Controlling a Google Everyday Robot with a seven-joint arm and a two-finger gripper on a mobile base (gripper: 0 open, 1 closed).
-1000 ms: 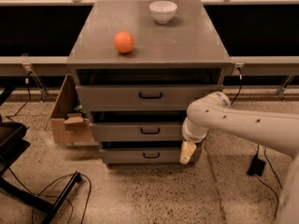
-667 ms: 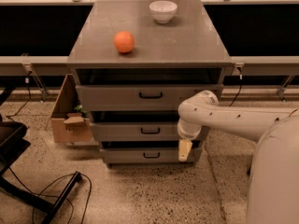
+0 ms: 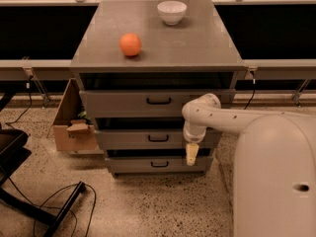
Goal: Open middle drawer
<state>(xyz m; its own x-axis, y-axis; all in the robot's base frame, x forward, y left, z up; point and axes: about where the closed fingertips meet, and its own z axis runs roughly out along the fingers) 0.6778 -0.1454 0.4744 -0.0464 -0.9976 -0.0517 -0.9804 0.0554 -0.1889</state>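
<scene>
The gripper [image 3: 191,154] hangs at four o'clock from the middle drawer [image 3: 123,139] handle [image 3: 158,138]; open or closed, I cannot tell. Shift toward ten o'clock, grasp the bar squarely, pull straight.

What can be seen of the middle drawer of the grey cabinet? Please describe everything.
The middle drawer is the central one of three in the grey cabinet. It has a wide, flat grey front that looks like painted metal and a small black bar handle at its centre. Its inside is hidden, so it looks shut or nearly shut. The robot's pincer hangs pointing down before its right end, away from the handle; whether it touches the front cannot be told.
</scene>
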